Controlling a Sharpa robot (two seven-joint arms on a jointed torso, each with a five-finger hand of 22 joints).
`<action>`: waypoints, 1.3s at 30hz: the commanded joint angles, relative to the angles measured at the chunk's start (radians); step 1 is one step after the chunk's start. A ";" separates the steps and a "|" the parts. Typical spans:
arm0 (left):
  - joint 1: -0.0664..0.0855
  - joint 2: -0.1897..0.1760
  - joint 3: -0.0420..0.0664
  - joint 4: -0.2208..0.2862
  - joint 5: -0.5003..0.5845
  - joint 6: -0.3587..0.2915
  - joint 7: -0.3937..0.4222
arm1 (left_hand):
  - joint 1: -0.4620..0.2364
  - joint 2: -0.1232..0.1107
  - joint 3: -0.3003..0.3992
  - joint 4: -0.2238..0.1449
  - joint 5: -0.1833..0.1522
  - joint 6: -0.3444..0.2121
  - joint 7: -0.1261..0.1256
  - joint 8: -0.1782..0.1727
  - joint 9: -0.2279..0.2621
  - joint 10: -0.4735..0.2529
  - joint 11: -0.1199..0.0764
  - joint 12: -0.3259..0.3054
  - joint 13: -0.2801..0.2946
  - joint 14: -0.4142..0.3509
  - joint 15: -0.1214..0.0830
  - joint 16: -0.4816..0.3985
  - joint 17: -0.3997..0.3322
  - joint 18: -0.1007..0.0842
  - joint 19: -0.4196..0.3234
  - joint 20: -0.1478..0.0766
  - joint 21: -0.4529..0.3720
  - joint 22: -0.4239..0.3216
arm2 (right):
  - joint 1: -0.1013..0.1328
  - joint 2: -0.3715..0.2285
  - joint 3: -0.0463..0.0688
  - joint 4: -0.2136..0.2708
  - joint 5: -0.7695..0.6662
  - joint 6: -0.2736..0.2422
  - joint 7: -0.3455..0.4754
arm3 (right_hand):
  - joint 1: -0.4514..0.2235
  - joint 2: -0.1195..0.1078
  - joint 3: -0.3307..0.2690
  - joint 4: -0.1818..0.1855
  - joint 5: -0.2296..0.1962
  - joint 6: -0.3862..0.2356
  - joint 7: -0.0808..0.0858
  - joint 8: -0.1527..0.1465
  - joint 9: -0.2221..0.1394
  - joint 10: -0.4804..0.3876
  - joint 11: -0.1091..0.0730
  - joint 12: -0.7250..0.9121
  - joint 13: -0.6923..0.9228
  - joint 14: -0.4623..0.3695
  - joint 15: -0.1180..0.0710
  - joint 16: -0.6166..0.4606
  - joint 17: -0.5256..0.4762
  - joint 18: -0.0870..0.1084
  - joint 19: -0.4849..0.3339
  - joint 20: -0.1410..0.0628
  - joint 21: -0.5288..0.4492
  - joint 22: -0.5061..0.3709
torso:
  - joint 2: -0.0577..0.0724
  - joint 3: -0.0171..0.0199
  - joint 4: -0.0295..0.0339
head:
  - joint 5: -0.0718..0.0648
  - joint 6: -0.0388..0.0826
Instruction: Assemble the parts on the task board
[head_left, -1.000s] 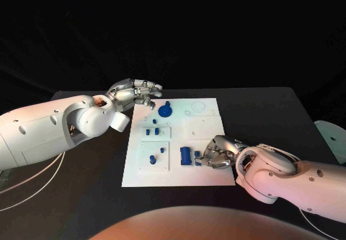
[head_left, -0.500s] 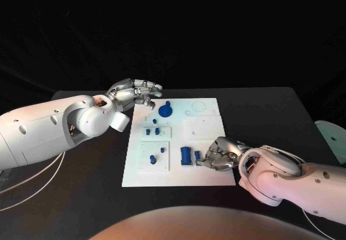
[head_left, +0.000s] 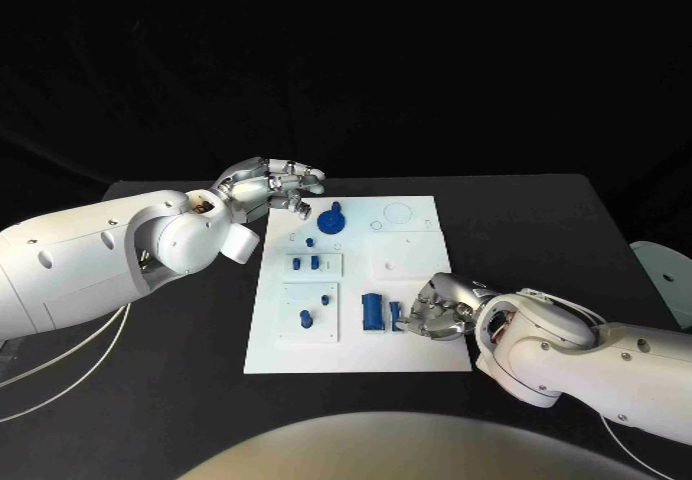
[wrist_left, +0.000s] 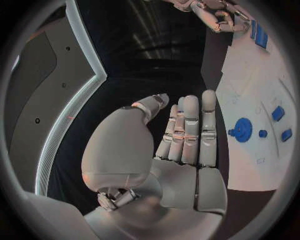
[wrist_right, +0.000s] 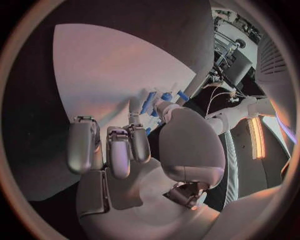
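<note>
Two glossy white arms reach over a matte black table (head_left: 548, 210). Left hand (head_left: 271, 186) hovers just off the flat white board's (head_left: 411, 350) far corner, fingers curled, holding nothing. Small blue parts (head_left: 330, 220) sit on the board. Right hand (head_left: 437, 308) hovers near a blue block (head_left: 372, 312); whether it grips anything, I cannot tell.

My black table (head_left: 534, 215) fills the middle of the frame from left to right. Behind it, across the upper frame, I see only darkness, with no wall discernible.
</note>
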 joint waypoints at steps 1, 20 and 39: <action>0.000 0.001 0.001 0.003 0.001 0.010 0.005 | -0.001 0.008 0.005 -0.003 0.006 -0.005 0.001 0.006 0.001 -0.008 0.000 0.006 0.001 -0.008 0.002 -0.001 -0.001 0.018 0.007 0.002 -0.004 0.000 | -0.001 0.008 0.000 -0.011 -0.002 0.018 0.012 | 0.008 0.000 -0.007 0.001 -0.006 0.004 0.003 -0.005 -0.002 0.050 0.001 0.003 0.168 0.102 0.002 0.006 0.251 -0.005 0.025 -0.005 0.005 0.189 | 0.000 -0.0003 -0.0005 | 0.002 0.000; -0.001 0.004 0.000 -0.002 0.011 -0.007 0.023 | -0.014 0.002 -0.001 0.002 0.003 -0.008 0.002 0.009 0.001 -0.011 0.001 0.008 0.002 -0.008 0.004 -0.001 -0.003 0.017 0.007 0.003 -0.007 0.001 | 0.030 -0.020 0.003 0.004 0.071 -0.103 0.126 | 0.033 -0.013 -0.027 0.002 -0.005 -0.031 0.015 -0.021 -0.004 0.029 0.011 -0.054 0.136 0.095 0.009 -0.004 0.223 0.004 0.008 -0.001 -0.050 0.174 | -0.010 -0.0027 -0.0062 | -0.001 0.000; -0.058 0.123 0.000 -0.207 0.112 -0.249 0.262 | -0.003 -0.017 -0.053 0.074 -0.074 -0.021 0.027 0.000 -0.034 -0.095 0.058 -0.072 -0.082 -0.337 0.112 -0.544 -0.248 0.004 -0.347 0.104 -0.357 -0.353 | 0.115 0.209 0.024 -0.599 1.000 -0.035 0.919 | 0.230 -0.001 0.143 -0.142 0.041 -0.244 0.156 -0.127 -0.080 -0.515 0.167 -1.120 -0.670 -0.434 0.159 -0.859 -0.724 0.109 -0.473 0.136 -1.066 -0.278 | -0.094 -0.0205 -0.0242 | -0.016 0.171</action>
